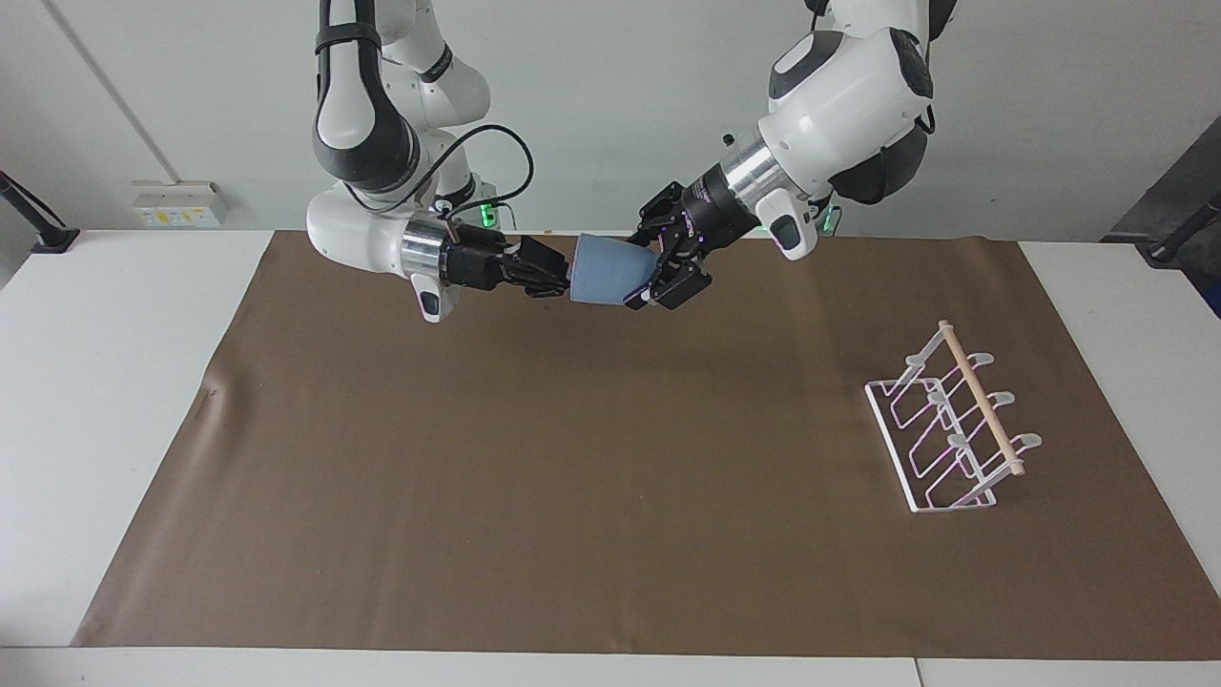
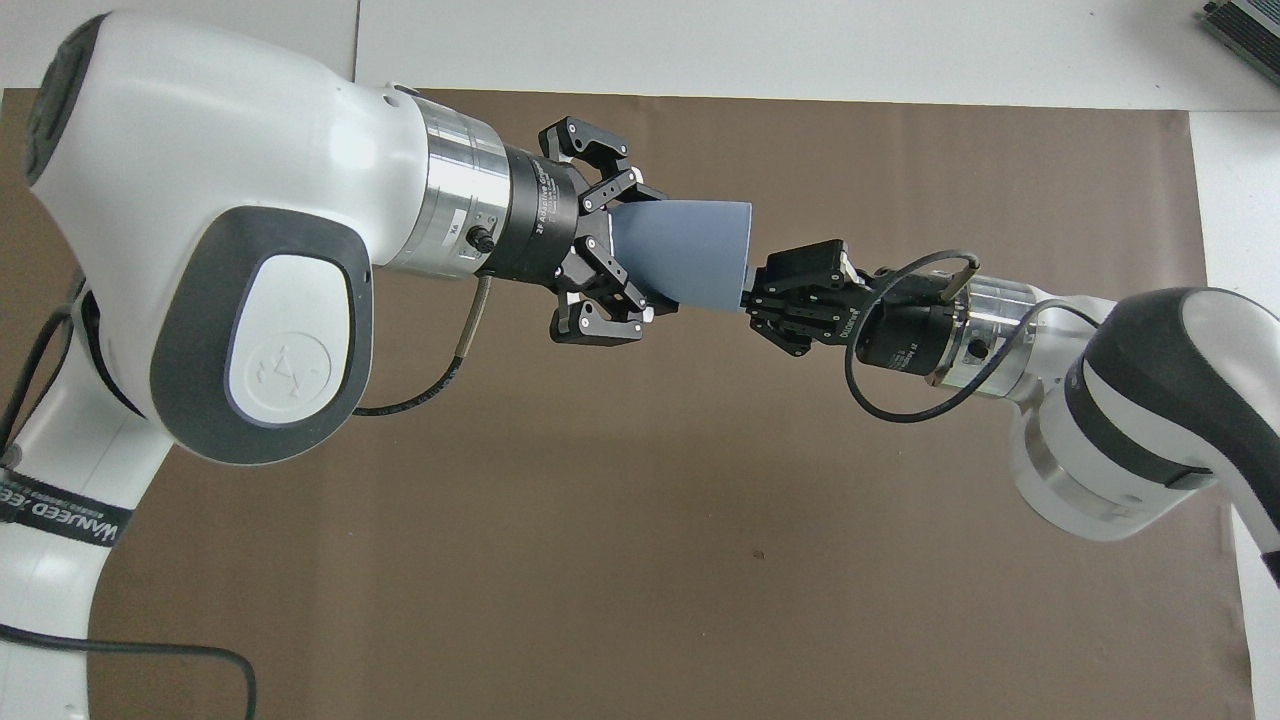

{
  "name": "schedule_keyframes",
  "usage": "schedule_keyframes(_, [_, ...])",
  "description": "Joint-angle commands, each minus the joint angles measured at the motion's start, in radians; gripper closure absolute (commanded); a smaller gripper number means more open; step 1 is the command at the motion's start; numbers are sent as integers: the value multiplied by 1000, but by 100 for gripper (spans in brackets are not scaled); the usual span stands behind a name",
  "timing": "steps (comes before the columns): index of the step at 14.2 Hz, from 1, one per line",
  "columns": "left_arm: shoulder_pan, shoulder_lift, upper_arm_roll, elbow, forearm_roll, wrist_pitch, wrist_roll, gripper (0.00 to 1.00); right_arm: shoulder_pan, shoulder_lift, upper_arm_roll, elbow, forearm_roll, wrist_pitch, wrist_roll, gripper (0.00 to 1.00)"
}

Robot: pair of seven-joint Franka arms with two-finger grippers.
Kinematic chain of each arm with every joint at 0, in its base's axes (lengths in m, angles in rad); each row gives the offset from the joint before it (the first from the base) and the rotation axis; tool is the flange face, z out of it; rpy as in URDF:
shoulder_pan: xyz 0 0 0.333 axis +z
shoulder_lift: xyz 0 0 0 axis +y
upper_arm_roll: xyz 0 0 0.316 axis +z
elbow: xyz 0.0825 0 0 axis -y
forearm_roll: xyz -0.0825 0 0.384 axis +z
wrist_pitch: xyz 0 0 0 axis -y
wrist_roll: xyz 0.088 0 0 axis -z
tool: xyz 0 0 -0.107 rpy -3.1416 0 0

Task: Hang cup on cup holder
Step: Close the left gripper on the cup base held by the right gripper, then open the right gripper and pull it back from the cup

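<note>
Facing view: both arms meet in the air over the robots' edge of the brown paper mat (image 1: 591, 477) on the white desk (image 1: 105, 382). Small light-blue handleless plastic cup (image 1: 610, 272) lies sideways between them. Right pincer (image 1: 565, 275) is clamped on the cup's wide rim; left pincer (image 1: 656, 277) has its fingers against the narrow base. White wire cup holder with wooden dowel (image 1: 954, 429) stands farther out, toward the left arm's end.

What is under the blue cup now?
Only bare brown paper lies below the cup, which hangs in the air between the left gripper and right gripper. Its inside is hidden.
</note>
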Motion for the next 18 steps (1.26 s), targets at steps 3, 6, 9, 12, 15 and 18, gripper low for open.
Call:
schedule_keyframes(3, [7, -34, 5, -42, -5, 22, -21, 100, 1, -19, 2, -16, 28, 24, -6, 100])
schedule_keyframes(6, [7, -40, 7, -45, -3, 20, -21, 100, 4, -17, 4, -13, 26, 39, 13, 98])
schedule_keyframes(9, [10, -51, 8, -58, -3, 19, -21, 100, 4, -17, 4, -15, 26, 36, 13, 62])
schedule_keyframes(12, [12, -59, 10, -76, -3, 19, -16, 100, 4, -17, 4, -15, 25, 38, 13, 56])
schedule_keyframes(15, [15, -63, 11, -76, -3, 17, -11, 100, 4, -17, 4, -13, 25, 36, 13, 52])
schedule_keyframes(18, [22, -69, 16, -91, 35, 11, -2, 100, -5, -19, 2, -15, -4, 36, 14, 8])
